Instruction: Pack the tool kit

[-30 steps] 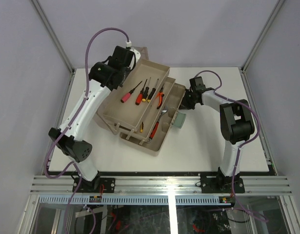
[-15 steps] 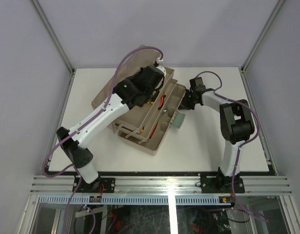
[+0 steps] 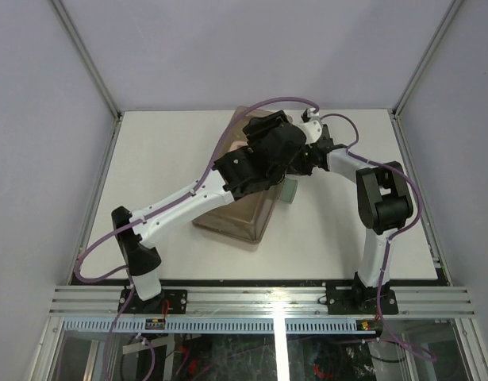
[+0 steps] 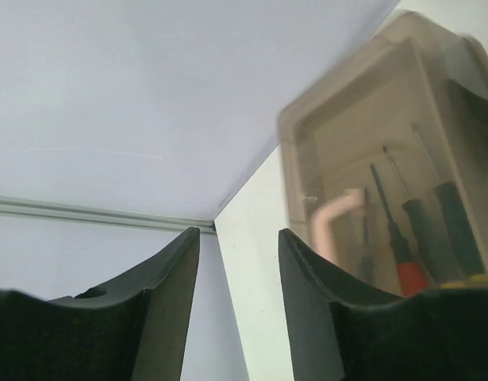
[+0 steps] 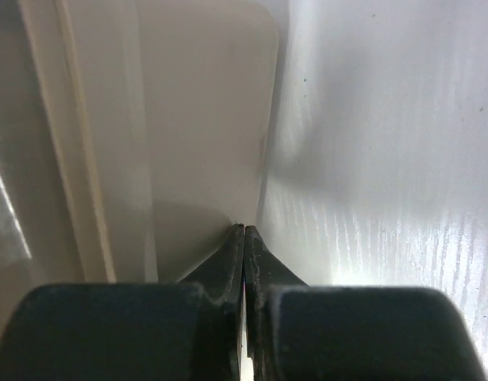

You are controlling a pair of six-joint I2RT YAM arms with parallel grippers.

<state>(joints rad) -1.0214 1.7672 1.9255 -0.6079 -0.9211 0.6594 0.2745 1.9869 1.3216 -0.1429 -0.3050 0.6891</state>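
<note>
Top view: left arm [image 3: 188,198] stretches diagonally from the near-left base to far centre, wrist sitting over the far end of the toolbox [image 3: 242,216]. The toolbox lies mid-surface [image 3: 164,151], its translucent lid [image 3: 228,213] over the body and the green latch [image 3: 289,191] on its right side. Right arm [image 3: 382,202] has its elbow high, forearm reaching left to the toolbox's far-right side.

Left wrist: left tool [image 4: 237,294] partly open, nothing between the fingers [image 4: 168,302], just wall and surface in the gap. Toolbox to the right, blurred; pink handle [image 4: 335,226] and screwdrivers [image 4: 398,250] show through the lid.

Right wrist: right tool [image 5: 244,254] fully closed, holding nothing, tips at the foot of the beige toolbox wall where it meets the surface.
</note>
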